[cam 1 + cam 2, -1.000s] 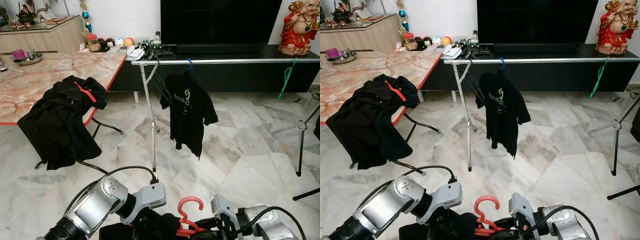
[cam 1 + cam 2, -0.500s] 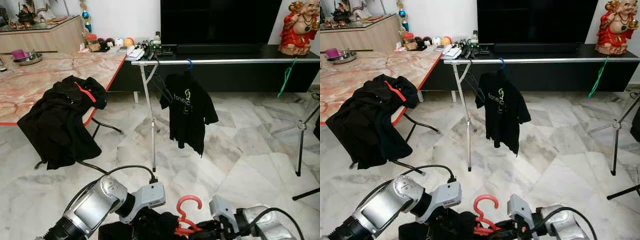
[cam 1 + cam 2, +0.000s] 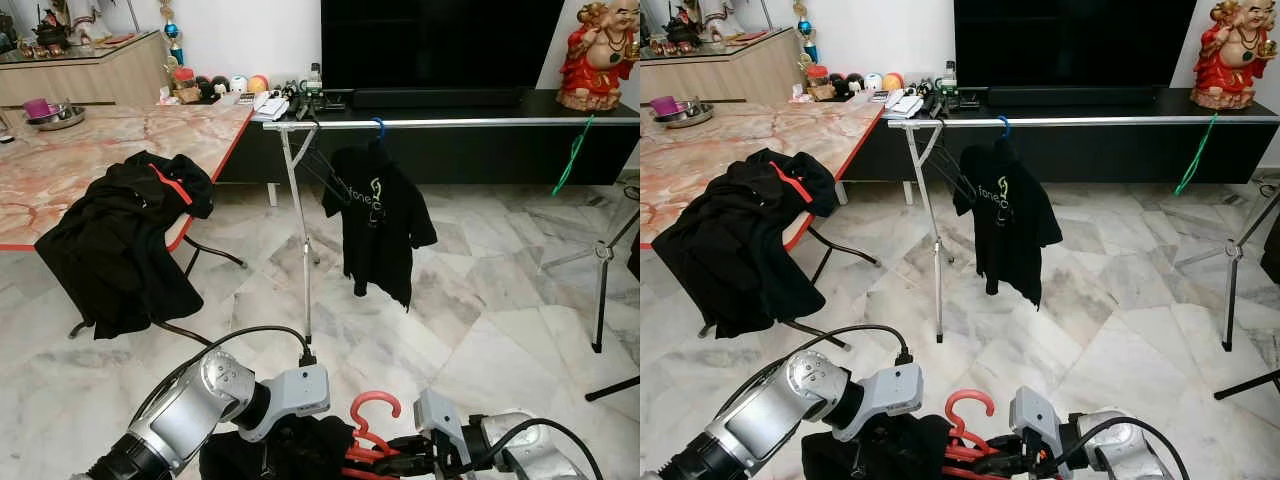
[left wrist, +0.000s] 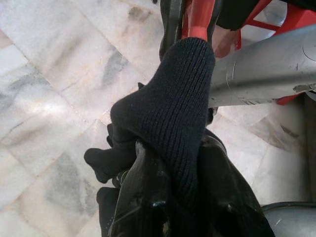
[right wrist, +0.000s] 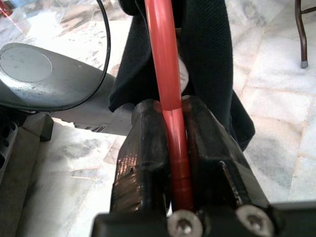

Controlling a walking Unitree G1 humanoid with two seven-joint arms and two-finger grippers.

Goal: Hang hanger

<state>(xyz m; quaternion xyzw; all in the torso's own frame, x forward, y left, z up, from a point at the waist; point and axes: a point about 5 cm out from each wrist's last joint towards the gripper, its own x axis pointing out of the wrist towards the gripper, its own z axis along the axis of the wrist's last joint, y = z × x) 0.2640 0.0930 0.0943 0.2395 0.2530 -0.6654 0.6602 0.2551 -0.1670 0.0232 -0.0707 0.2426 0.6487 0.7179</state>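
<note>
A red hanger (image 3: 374, 409) with a black garment (image 3: 275, 452) on it is held low in front of me, its hook pointing up. My right gripper (image 5: 172, 121) is shut on the hanger's red bar (image 5: 163, 59). My left gripper (image 4: 177, 160) is shut on the garment's black knit fabric (image 4: 173, 103), close to the hanger's neck. Ahead stands a metal clothes rail (image 3: 450, 123) on thin legs. It carries a black t-shirt (image 3: 378, 225) on a blue hanger and a bare green hanger (image 3: 571, 158) further right.
A marble-topped table (image 3: 90, 150) with a black jacket (image 3: 120, 240) draped over its edge stands at the left. Behind the rail are a dark TV console (image 3: 480, 100) and a red statue (image 3: 596, 55). A stand's legs (image 3: 600, 290) are at the right, on marble floor.
The right gripper and red hanger have edged slightly to the left. The hung t-shirt sways a little on the rail.
</note>
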